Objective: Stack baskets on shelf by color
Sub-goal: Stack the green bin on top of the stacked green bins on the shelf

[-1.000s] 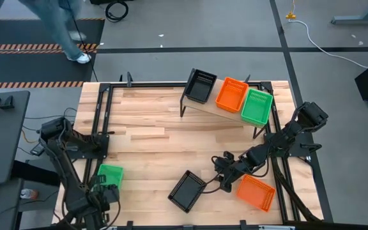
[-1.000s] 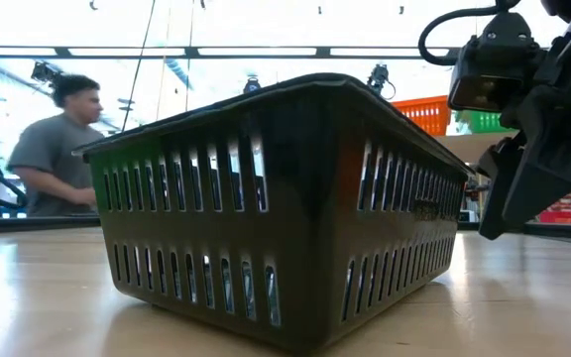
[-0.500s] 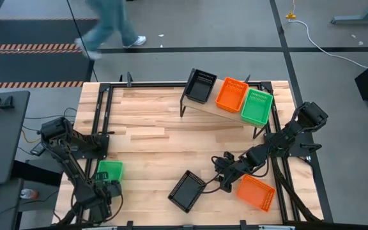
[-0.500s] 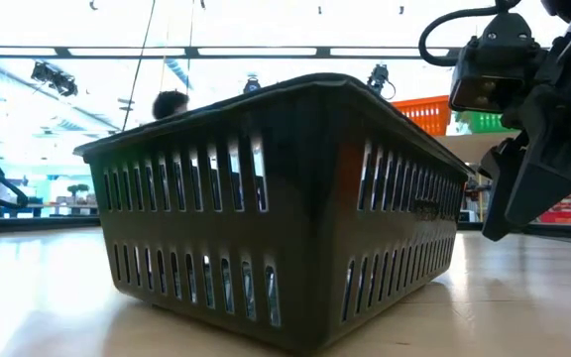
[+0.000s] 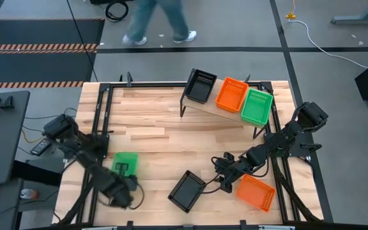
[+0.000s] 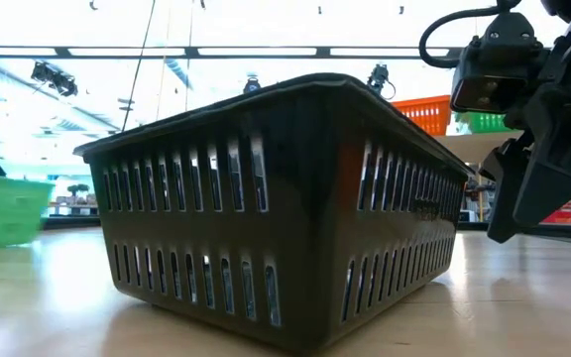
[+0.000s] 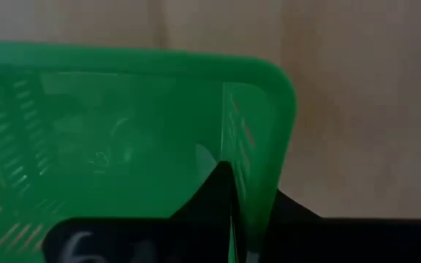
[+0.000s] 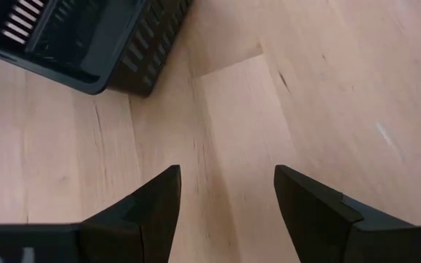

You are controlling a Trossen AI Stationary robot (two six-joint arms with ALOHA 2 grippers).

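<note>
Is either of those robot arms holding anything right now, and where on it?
Yes. The left gripper pinches a green plastic mesh basket by its rim and side wall, near a corner. The right gripper is open over bare wood, holding nothing.

No text, label, brand or number can be read on anything here.

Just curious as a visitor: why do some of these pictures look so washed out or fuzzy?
In the low view, bright ceiling lights bleach the room behind the black basket, which looks huge because it sits close to the lens. In the left wrist view, the green basket is blurred, being too near. The high view is evenly lit and clear.
</note>
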